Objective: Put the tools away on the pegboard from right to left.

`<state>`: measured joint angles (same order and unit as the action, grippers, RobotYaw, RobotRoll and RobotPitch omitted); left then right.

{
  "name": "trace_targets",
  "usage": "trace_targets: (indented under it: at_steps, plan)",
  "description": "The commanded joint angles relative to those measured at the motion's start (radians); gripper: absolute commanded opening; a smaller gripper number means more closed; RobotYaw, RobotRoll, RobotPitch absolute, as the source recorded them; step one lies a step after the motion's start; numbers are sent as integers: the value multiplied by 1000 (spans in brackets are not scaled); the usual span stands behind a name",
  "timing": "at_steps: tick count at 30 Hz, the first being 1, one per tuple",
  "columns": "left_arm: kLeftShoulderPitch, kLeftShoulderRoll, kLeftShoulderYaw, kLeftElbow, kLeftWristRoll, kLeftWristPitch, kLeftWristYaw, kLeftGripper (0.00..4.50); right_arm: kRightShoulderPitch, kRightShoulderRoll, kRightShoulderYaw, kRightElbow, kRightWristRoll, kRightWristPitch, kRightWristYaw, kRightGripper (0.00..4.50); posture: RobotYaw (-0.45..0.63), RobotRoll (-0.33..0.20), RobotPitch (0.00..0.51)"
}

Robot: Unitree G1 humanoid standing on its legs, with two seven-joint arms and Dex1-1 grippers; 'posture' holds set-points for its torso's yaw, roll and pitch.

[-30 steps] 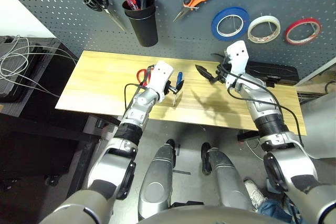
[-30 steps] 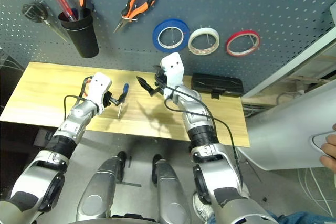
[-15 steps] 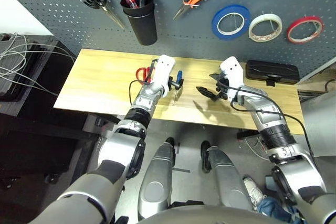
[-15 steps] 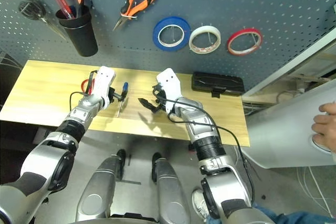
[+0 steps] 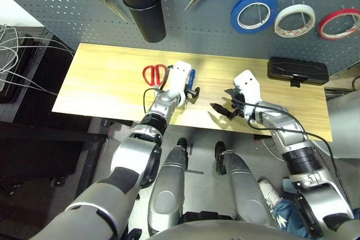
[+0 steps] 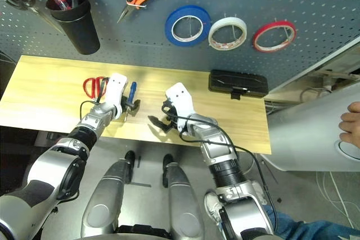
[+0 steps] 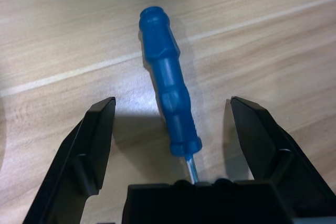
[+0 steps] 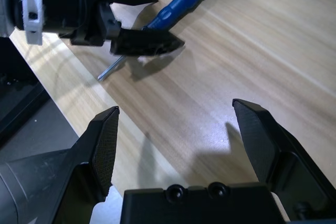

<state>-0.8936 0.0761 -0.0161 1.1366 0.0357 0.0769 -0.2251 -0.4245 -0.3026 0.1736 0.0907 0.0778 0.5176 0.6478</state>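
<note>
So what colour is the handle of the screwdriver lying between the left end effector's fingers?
Blue. The screwdriver handle shows best in the left wrist view.

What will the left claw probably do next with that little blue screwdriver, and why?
Most likely close on it. The left gripper stands open with the blue-handled screwdriver lying on the wooden table between its two fingers, not yet gripped. The right gripper hangs open and empty nearby, so the pickup looks like the left's job.

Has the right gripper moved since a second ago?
Yes. The right gripper, open and empty, has pulled back from beside the black case at the table's far side toward its near edge, away from the pegboard.
</note>
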Motion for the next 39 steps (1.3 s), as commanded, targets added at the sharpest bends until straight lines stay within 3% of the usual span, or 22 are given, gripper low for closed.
trace_targets:
  at_steps: [1,9,15,24,31,39]
  plan:
    - [18,-12,5,38,5,-3,12,3266,28,-9,10,-20,3,20,-3,4500,8,0,446]
    - [18,-11,27,11,-5,-60,58,619,-2,16,21,24,0,-15,-8,4500,40,0,400]
    - [66,-6,68,-84,-28,-162,111,557,-55,30,17,120,-10,-85,-5,4500,71,0,353]
    - [300,-8,106,-489,-78,-252,128,557,-152,36,-4,281,-16,-209,-5,4500,113,0,286]
    - [459,-1,77,-764,-90,-243,75,557,-216,45,-16,374,-18,-276,-9,4500,127,0,273]
    - [494,6,28,-900,-99,-233,1,557,-246,55,-17,430,-21,-315,-10,4500,139,0,277]
